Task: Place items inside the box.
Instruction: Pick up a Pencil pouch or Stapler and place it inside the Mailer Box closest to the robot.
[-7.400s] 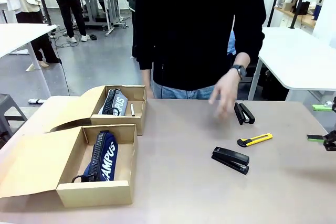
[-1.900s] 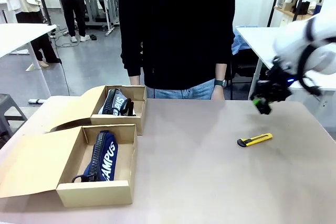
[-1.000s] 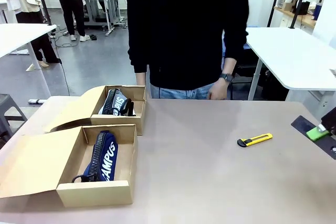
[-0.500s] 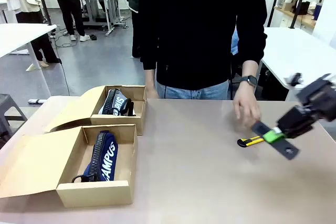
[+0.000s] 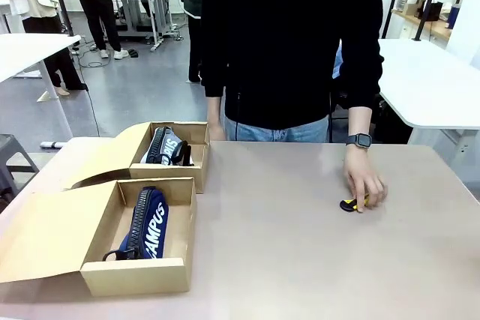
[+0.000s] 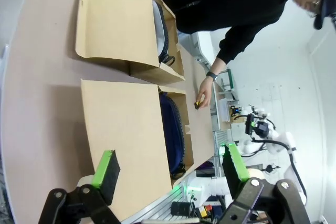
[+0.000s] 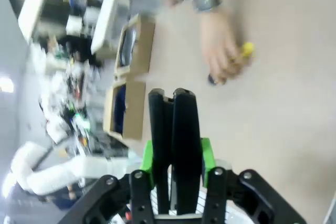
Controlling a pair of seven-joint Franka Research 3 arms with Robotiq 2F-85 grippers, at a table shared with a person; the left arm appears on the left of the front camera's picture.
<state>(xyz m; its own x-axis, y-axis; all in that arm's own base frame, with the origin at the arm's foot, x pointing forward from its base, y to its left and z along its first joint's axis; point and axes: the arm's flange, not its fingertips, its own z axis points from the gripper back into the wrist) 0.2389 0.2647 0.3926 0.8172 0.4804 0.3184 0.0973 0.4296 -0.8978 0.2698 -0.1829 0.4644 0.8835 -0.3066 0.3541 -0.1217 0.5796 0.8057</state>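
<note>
The near tan box (image 5: 135,275) holds the navy "CAMPUS" pouch (image 5: 150,222). The look-alike far box (image 5: 169,172) holds a grey pouch (image 5: 161,145) and a black item (image 5: 182,154). At the table's right, the person's hand (image 5: 364,185) rests on the yellow-and-black utility knife (image 5: 347,204). In the right wrist view my right gripper (image 7: 176,157) is shut on a black stapler (image 7: 176,121), high above the table, with the hand (image 7: 220,51) and knife (image 7: 247,49) below. My left gripper (image 6: 170,163) is open and holds nothing, hanging over the near box's flap (image 6: 123,135) beside the navy pouch (image 6: 172,132).
Both boxes stand at the table's left with flap lids folded outward (image 5: 41,234). The person stands at the far edge. Bare tabletop (image 5: 300,260) stretches between the boxes and the knife. White tables stand behind.
My right gripper, holding the stapler near the knife half a second ago, has left the front view. The person's hand has come down onto the knife.
</note>
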